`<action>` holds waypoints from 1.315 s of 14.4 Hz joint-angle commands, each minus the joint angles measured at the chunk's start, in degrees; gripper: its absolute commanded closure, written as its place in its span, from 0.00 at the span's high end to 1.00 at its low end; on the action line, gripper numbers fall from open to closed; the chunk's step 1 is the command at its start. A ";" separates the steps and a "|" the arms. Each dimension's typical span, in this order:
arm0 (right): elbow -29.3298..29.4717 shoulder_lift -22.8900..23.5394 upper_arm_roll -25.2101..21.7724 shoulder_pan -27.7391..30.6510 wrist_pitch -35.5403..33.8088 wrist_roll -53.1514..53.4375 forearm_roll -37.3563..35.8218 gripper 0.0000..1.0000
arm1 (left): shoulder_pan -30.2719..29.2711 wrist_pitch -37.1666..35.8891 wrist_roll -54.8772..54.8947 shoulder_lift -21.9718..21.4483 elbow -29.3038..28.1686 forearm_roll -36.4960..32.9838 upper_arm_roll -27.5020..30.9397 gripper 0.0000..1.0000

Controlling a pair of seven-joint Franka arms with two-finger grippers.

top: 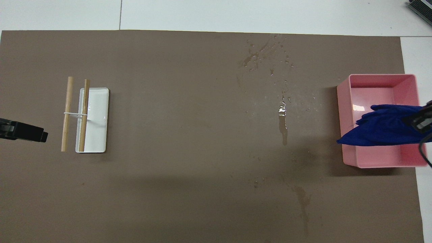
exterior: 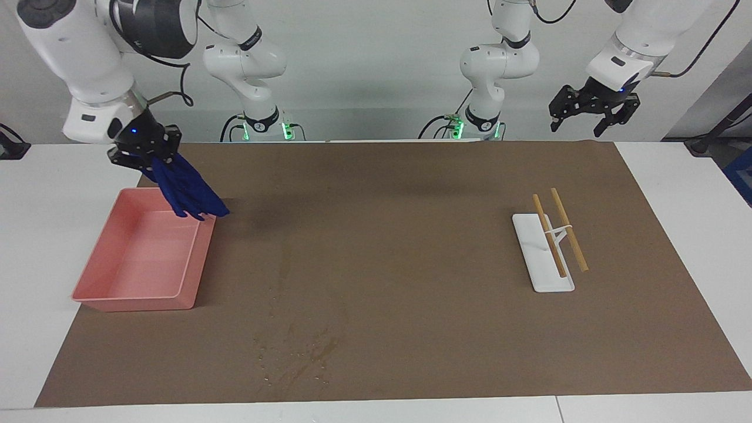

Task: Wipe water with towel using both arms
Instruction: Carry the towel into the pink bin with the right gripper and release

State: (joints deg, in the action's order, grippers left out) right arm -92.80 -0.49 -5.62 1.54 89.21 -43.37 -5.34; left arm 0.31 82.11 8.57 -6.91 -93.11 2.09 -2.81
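Brown mat (exterior: 411,235), right gripper (exterior: 144,155) holding towel (exterior: 188,191) over pink tray (exterior: 141,258) — water (exterior: 294,352) uncovered

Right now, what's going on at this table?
The right pincer holds the blue towel up over the pink bin. The water is still on the brown mat, beside the bin, unwiped. The left pincer waits open in the air at its own end, above the white slab with sticks.
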 commanded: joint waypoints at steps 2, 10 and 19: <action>-3.77 -0.21 0.61 6.36 8.84 -10.23 -4.40 0.00 | 0.57 -0.46 -0.57 -1.27 -1.28 0.64 0.53 1.00; -17.59 -0.75 0.61 9.96 25.83 -11.47 -4.68 0.00 | 0.57 -0.37 -0.66 -1.27 -1.20 0.64 0.53 1.00; -17.33 1.37 0.70 10.94 28.48 -10.68 -4.41 1.00 | 0.57 -0.37 -0.66 -1.27 -1.20 0.64 0.53 1.00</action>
State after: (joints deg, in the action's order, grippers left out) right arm -109.86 1.17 -5.38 12.10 117.63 -54.11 -8.61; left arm 0.31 82.11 8.57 -6.91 -93.13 2.09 -2.81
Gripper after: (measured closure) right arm 0.198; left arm 0.000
